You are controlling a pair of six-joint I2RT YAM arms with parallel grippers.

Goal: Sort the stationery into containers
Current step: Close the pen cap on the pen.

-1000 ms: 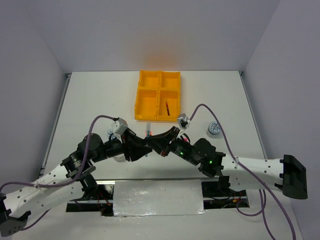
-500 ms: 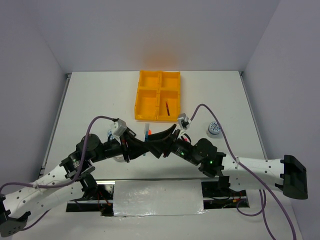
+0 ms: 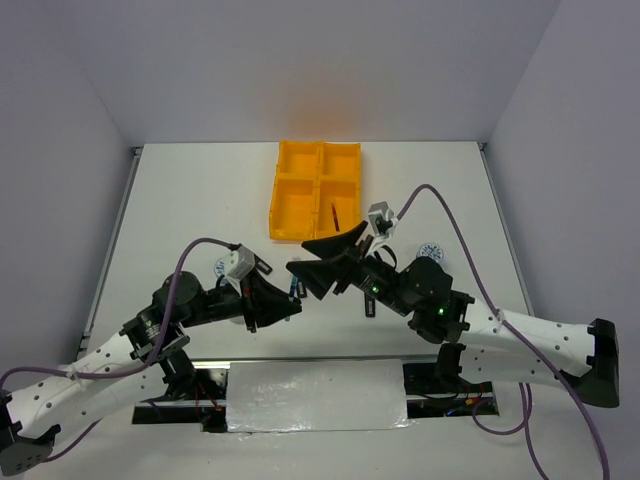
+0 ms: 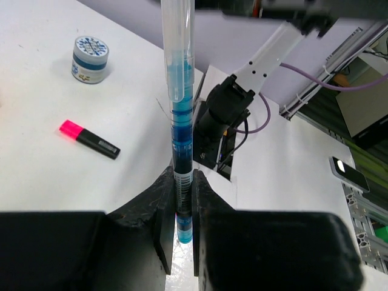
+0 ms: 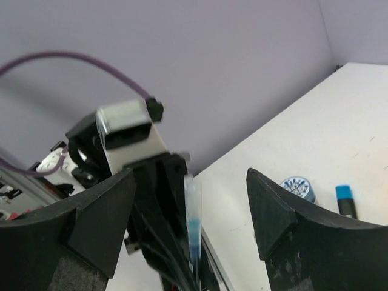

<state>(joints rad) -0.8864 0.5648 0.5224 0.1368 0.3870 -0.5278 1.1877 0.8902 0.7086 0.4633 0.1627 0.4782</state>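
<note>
Table [image 3: 190, 200]: one tray [image 3: 277, 196], two jars [image 3: 430, 251] [image 3: 220, 267], one teal pen [image 4: 182, 139].

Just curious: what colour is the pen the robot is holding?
Teal-blue pen, clearest in the left wrist view.

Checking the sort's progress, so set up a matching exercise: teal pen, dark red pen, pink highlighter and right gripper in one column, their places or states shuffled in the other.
Things:
1. teal pen
2. dark red pen
3. pink highlighter
4. right gripper

Places or states:
A. open, holding nothing
B. lying on the table
C. clamped in the left gripper
D. inside a compartment of the tray

Pairs: 1-C, 2-D, 3-B, 4-A
</note>
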